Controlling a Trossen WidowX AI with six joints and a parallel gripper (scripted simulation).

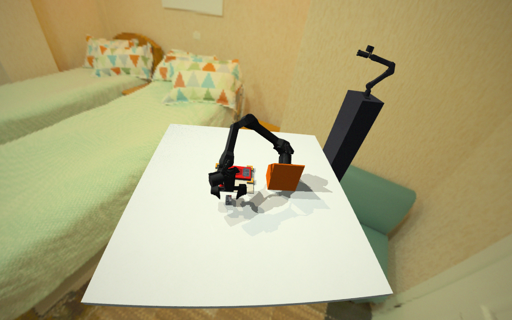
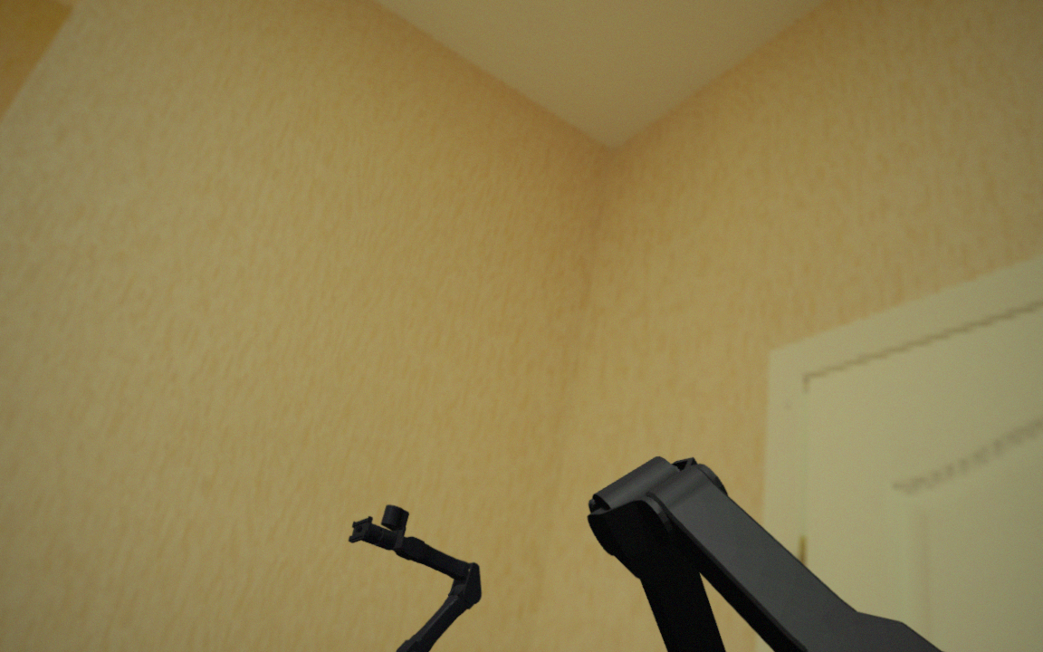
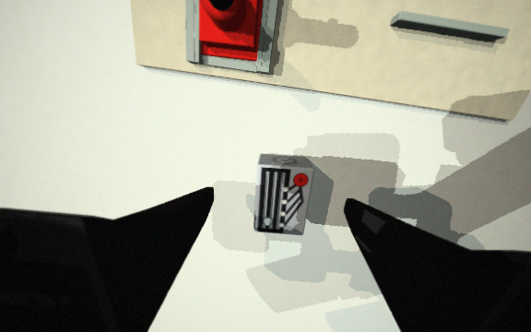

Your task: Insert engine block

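The engine block (image 1: pixel 228 200) (image 3: pixel 289 203), a small grey piece with dark stripes and a red dot on its upper face, sits on the white table in front of the base board. My gripper (image 1: pixel 229 197) (image 3: pixel 278 198) is open and empty above it. In the wrist view the block shows between the two fingertips, nearer the right one, touching neither. The red car body (image 1: pixel 244 172) lies on the beige base board (image 1: pixel 248 186) (image 3: pixel 408 78) behind the gripper. My arm hides its left part, and I cannot see the opening or the rib.
In the wrist view, a red piece with a black knob (image 3: pixel 230 36) sits in a grey frame on the board, with a grey bar (image 3: pixel 450 28) to its right. An orange box (image 1: pixel 286 177) stands right of the board. Another arm (image 1: pixel 381 63) (image 2: pixel 436 559) stands on a dark pillar (image 1: pixel 353 127).
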